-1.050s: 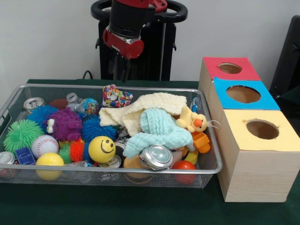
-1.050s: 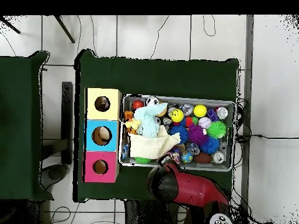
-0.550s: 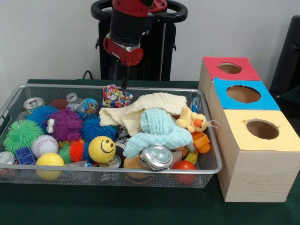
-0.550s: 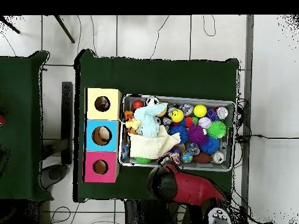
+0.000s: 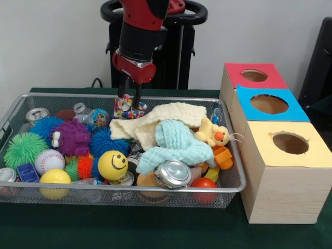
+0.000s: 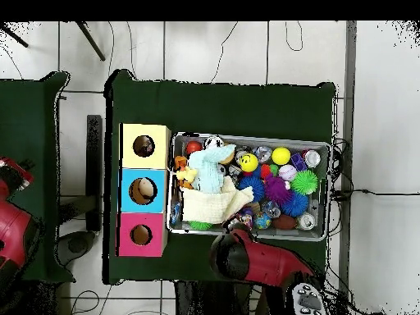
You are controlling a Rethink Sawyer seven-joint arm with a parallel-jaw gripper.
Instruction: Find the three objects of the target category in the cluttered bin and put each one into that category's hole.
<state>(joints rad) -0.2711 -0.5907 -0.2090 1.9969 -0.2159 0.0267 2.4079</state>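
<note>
Here, tool (image 5: pixel 130 101) straddling patterned toy (image 5: pixel 128 107) (grip unclear), cream cloth (image 5: pixel 166 117) beside, bin (image 5: pixel 228 181) crowded.

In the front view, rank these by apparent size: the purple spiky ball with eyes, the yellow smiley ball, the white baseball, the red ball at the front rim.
Largest to smallest:
1. purple spiky ball with eyes
2. yellow smiley ball
3. white baseball
4. red ball at the front rim, partly hidden, so its place after the baseball is unsure.

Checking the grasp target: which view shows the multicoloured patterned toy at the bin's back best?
The front view: the patterned toy shows beside the cream cloth, with the gripper down at it. Overhead, the arm hides most of it.
</note>
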